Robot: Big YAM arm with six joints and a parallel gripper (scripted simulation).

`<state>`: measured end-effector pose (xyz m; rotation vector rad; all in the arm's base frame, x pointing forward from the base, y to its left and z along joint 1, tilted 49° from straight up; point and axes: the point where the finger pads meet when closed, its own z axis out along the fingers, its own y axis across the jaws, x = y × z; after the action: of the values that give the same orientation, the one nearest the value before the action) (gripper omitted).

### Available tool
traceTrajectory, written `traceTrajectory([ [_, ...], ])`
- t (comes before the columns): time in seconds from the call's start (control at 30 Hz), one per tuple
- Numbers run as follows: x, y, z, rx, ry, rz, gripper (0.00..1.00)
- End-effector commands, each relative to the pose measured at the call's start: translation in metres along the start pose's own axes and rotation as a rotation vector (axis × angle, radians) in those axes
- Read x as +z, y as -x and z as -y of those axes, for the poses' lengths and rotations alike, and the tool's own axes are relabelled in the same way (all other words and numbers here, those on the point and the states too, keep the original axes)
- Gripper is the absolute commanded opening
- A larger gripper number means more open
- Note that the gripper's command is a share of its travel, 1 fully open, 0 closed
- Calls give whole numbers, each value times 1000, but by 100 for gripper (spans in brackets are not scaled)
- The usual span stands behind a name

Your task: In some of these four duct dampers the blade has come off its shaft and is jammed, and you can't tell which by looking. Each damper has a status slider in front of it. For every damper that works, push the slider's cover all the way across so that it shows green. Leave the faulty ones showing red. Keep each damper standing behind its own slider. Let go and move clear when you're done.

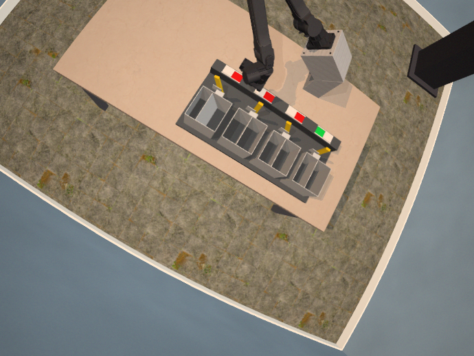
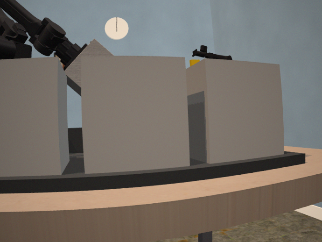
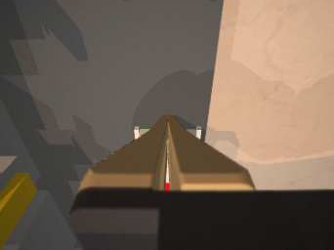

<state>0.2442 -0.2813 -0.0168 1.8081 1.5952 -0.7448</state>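
Note:
Four grey box dampers (image 1: 207,108) (image 1: 244,132) (image 1: 279,153) (image 1: 311,174) stand in a row, each with a yellow handle. A status slider is in front of each. The first three sliders show red (image 1: 236,77) (image 1: 268,97) (image 1: 299,117) with the white cover toward the left; the fourth shows green (image 1: 319,131) with its cover (image 1: 328,137) at the right. My gripper (image 3: 167,123) is shut and empty. Its tips are low at the left end of the second slider in the top view and hide much of it in the wrist view, where a thin green strip shows.
The dampers stand on a dark base (image 1: 181,123), with a raised slider rail along the robot's side. A yellow handle (image 3: 15,200) is left of my fingers in the wrist view. The arm's grey pedestal (image 1: 325,71) stands behind the rail. Grey damper walls (image 2: 135,111) mostly hide the rail in the exterior view.

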Motion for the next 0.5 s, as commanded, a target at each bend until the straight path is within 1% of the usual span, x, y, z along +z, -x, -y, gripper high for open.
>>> traceTrajectory([
  [0.0, 4, -3, 5, -3, -7, -2, 0],
  [0.47, 4, -2, 4, -1, -5, -1, 0],
])
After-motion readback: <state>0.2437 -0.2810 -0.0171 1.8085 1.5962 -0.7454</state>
